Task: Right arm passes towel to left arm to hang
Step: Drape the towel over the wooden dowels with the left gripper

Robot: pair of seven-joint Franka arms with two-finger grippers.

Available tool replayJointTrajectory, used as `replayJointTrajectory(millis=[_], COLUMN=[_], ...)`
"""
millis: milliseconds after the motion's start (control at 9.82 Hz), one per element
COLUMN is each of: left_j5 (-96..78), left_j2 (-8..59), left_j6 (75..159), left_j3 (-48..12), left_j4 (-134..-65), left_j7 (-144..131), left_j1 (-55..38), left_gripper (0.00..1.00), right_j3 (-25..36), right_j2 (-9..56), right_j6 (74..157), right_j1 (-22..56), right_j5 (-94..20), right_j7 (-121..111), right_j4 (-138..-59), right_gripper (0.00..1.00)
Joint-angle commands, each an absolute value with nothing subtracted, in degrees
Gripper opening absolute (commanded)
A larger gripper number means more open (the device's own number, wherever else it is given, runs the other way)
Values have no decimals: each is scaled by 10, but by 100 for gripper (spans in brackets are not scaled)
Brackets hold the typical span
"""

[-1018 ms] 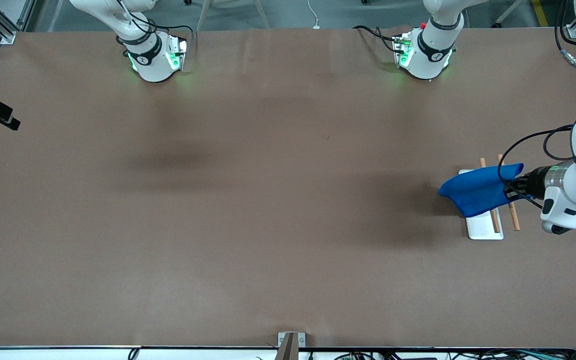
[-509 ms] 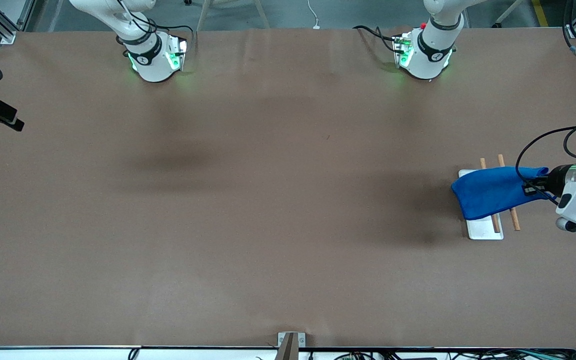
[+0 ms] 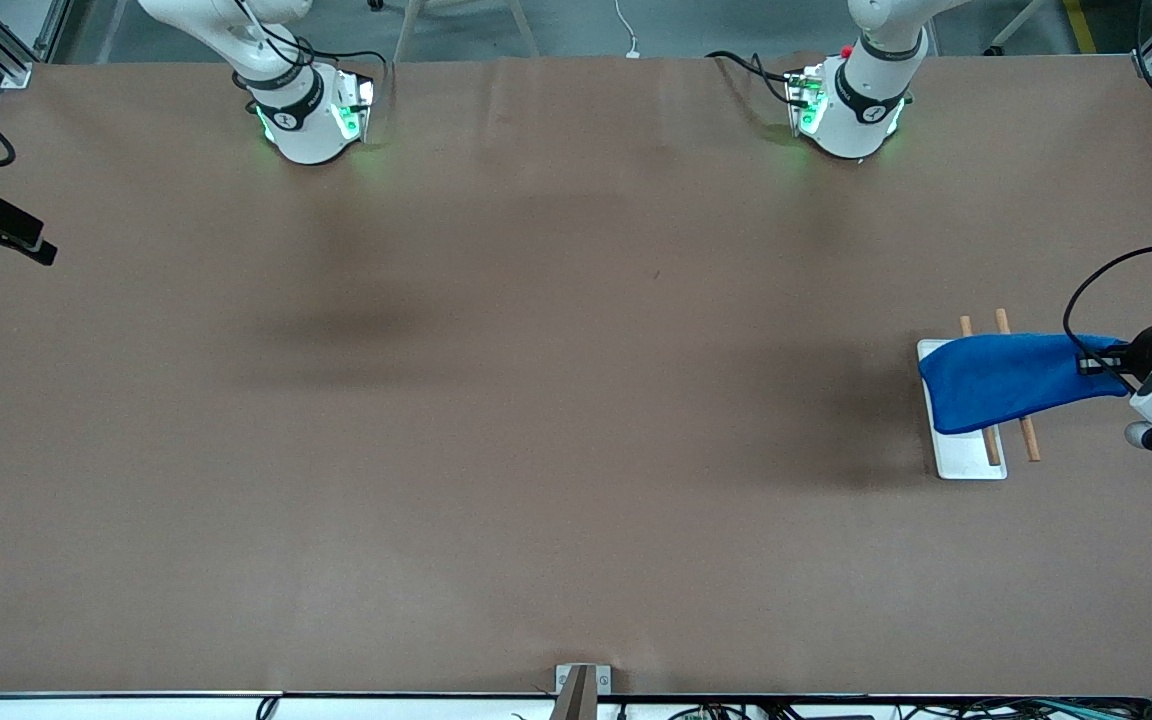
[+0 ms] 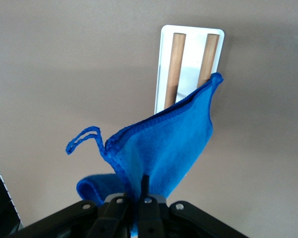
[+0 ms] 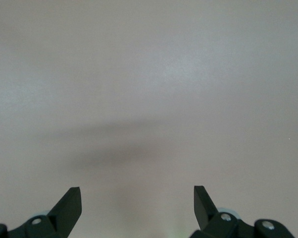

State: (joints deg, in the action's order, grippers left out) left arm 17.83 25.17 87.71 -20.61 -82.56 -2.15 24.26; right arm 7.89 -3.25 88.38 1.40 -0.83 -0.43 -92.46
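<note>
1. Front view: the towel [image 3: 1006, 382] is held stretched over the white tray [image 3: 966, 458] and its two wooden rods [image 3: 1028, 438]; contact with the rods cannot be judged.
2. One towel end is clamped in the left gripper [image 3: 1104, 362], at the left arm's end of the table.
3. The right gripper [image 5: 137, 202] is seen spread apart over bare table, waiting well apart from the tray.

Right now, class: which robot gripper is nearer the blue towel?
Left. The left gripper is shut on the towel over the white tray. The right gripper is open over bare table, towel nowhere close.
</note>
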Motion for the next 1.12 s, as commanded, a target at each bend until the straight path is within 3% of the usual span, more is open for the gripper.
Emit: replayJointTrajectory(millis=[0,1018], left_j5=[189,203], left_j2=[272,316], left_j6=[882,952], left_j3=[-209,-201], left_j4=[-831,-830], left_j7=[-8,69], left_j1=[250,298], left_gripper=[3,5], right_j3=[80,80], right_j2=[-29,-28], right_j6=[879,877], right_j1=[14,12], right_j5=[-9,-9], right_j7=[1,4], right_j4=[-917,-918], right_gripper=[100,100])
